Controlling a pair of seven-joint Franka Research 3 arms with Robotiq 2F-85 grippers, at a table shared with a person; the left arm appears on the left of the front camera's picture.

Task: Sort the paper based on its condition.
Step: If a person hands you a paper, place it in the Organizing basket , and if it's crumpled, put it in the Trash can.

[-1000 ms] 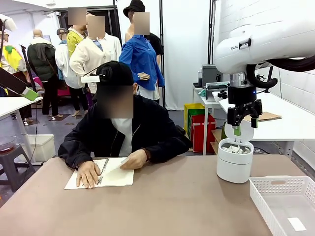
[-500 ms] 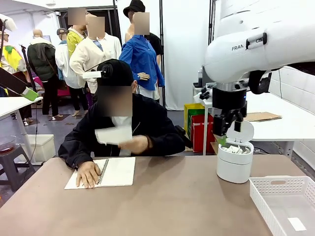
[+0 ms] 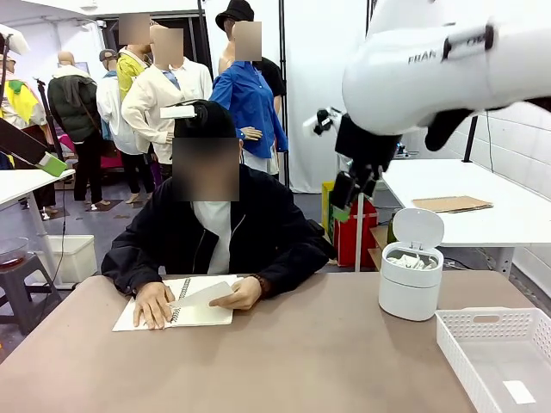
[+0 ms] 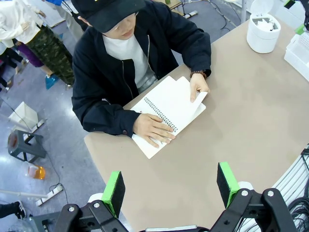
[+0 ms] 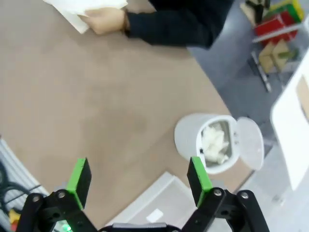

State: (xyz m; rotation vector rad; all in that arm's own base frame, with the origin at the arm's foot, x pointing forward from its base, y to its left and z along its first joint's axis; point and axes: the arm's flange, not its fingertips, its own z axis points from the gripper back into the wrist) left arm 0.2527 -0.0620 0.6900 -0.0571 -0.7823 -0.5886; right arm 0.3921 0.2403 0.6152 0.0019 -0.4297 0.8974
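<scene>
**A:** Watching from the side here. The right gripper (image 3: 343, 206) hangs in the air, up above the bin (image 3: 410, 297) and over toward the person, jaws spread wide with nothing between them. The left gripper (image 4: 170, 186) is the same, wide and empty, high over the table and well away from the bin.

**B:** And where's the paper?

**A:** Some crumpled wads (image 3: 411, 261) sit inside the bin, whose lid is flipped up. One flat slip (image 3: 519, 391) lies in the basket (image 3: 492, 315) just beside the bin, on the robot's right. Another sheet (image 3: 205, 294) is pinched in the person's hand (image 3: 243, 295) over the notebook (image 3: 200, 314), well off to the robot's left of the bin. I can't tell if it's torn free.

**B:** So what could go wrong?

**A:** My guess is the handover. If a gripper dives in while those fingers are on the sheet, it could nip the hand or yank the page. A hard squeeze could also crease a smooth sheet, and then which pile is it? The arm could also clip that raised lid if it swings low past the bin.
</scene>
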